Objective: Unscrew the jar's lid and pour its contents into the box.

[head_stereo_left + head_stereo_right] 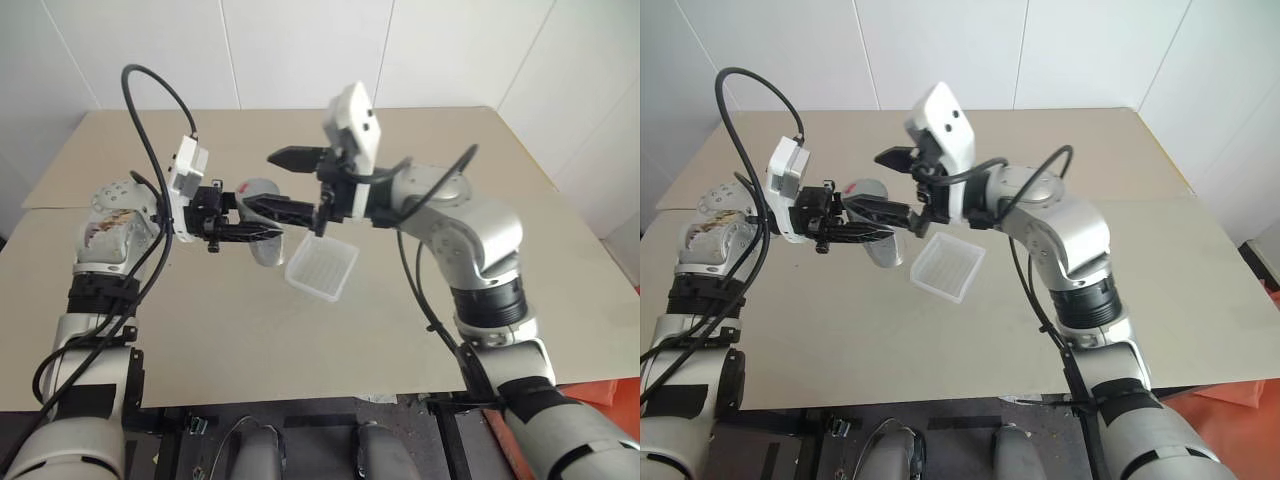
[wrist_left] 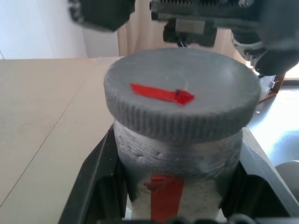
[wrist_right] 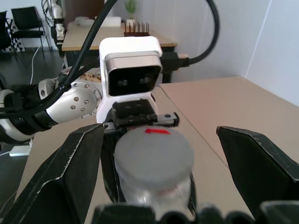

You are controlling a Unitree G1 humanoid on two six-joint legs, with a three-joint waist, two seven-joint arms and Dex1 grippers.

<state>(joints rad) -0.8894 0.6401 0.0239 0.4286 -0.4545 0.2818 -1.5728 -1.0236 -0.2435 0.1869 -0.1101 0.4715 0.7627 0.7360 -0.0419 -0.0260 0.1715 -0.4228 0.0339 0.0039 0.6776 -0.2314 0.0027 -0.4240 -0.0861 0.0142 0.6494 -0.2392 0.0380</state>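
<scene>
A beige, matte tabletop (image 1: 420, 330) runs back to white panelled walls (image 1: 300, 50); its far edge meets the wall, and a seam line crosses the surface near its left edge. In the right wrist view, the room holds another light wooden table (image 3: 121, 37) and black chairs (image 3: 23, 21) in the background.

The left gripper (image 1: 262, 233) points sideways above the middle of the tabletop, its black fingers clamped tight on the small clear cylindrical jar (image 2: 180, 186) with a red mark. The round silver-grey ridged screw lid (image 2: 182, 100), bearing a red arrow, sits on the jar.

The right gripper (image 1: 290, 185) faces the lid from the other side, its two black fingers (image 3: 65, 172) spread wide to either side of the cap without touching it.

The shallow square translucent white plastic box (image 1: 322, 268) rests on the tabletop near its centre, just below and beside the jar.
</scene>
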